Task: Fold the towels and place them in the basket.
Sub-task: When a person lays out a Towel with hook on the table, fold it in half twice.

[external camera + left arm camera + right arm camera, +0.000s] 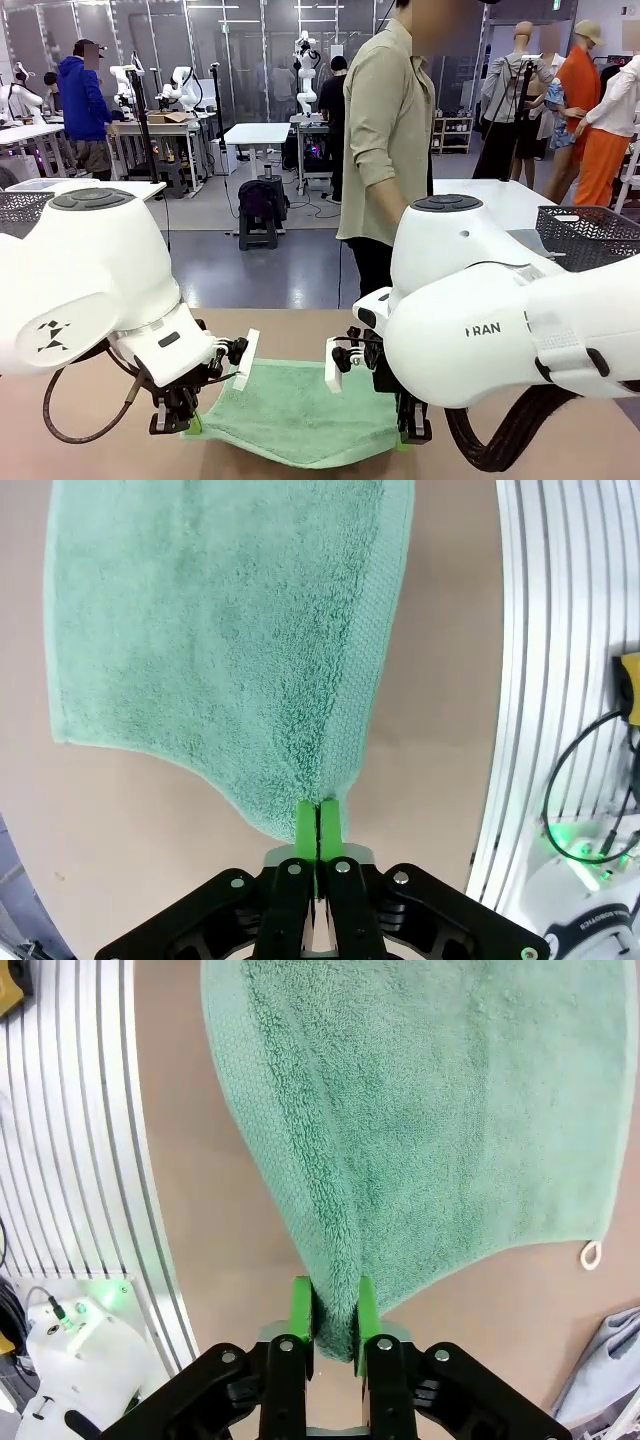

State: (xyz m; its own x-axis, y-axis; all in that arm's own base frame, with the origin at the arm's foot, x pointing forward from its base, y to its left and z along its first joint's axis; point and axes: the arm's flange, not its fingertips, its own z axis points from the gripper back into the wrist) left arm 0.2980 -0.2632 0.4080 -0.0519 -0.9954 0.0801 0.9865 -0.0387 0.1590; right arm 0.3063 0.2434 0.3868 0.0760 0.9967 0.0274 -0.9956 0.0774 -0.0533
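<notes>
Brown table [90, 450] in an open lab, person standing at the far edge. On it, toward the near edge, mint green towel [300, 405] spread out. Left gripper [318, 818] shut tight on the towel's near left corner, pads pressed together. Right gripper [333, 1308] clamped on the near right corner, thick fold between narrowly parted pads. White loop [592, 1254] at a far corner, pale grey-blue towel [608, 1370] near it. Dark mesh basket [590, 235] at far right.

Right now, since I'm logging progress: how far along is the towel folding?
Nothing looks finished. The left gripper and the right gripper each pinch a near corner of the mint green towel, which lies unfolded on the table. Left: folding it, folding the grey-blue towel, and getting both into the basket.
</notes>
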